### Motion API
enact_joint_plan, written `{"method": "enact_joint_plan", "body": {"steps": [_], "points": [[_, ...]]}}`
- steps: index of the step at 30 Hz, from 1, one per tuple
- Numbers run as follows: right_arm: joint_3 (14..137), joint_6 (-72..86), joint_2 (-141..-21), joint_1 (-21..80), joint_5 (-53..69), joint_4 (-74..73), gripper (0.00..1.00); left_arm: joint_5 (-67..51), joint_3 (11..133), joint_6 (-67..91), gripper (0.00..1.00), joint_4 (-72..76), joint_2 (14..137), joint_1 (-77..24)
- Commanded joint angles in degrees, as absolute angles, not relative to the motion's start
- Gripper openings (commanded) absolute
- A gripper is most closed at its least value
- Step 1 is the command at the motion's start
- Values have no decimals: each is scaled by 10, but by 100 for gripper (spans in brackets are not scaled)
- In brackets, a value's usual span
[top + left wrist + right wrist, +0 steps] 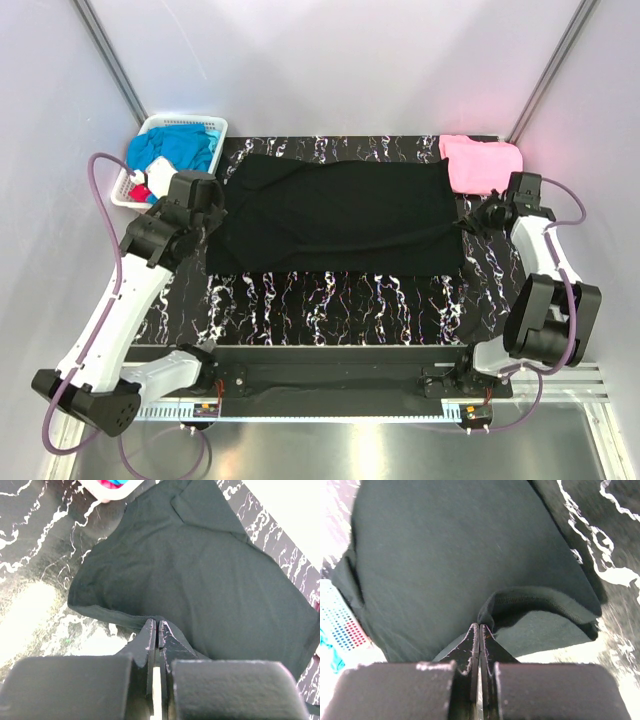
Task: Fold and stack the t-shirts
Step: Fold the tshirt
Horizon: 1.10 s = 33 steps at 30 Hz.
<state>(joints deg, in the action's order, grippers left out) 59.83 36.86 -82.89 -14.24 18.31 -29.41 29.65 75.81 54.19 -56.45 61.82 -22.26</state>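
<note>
One pink t-shirt (480, 163) lies folded at two o'clock; left gripper (158, 625) and right gripper (479, 626) clamp the black t-shirt (340, 215) by its ends; blue t-shirt (185, 145) awaits.

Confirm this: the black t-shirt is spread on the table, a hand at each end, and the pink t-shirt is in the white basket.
No. The pink t-shirt lies on the table's far right corner, outside the white basket, which holds a blue t-shirt. The top external view shows it. The rest stands.
</note>
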Motion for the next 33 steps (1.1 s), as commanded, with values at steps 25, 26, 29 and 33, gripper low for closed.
{"method": "enact_joint_plan", "body": {"steps": [25, 26, 29, 33], "points": [[778, 350, -1077, -88, 174, -225, 0, 261, 808, 504, 0, -389, 917, -128], [783, 351, -1081, -85, 171, -224, 0, 263, 814, 505, 0, -388, 930, -124], [804, 359, -1101, -84, 158, -222, 0, 260, 827, 511, 0, -375, 971, -107], [831, 368, -1124, -81, 152, -222, 0, 258, 849, 511, 0, -359, 1010, -91]]}}
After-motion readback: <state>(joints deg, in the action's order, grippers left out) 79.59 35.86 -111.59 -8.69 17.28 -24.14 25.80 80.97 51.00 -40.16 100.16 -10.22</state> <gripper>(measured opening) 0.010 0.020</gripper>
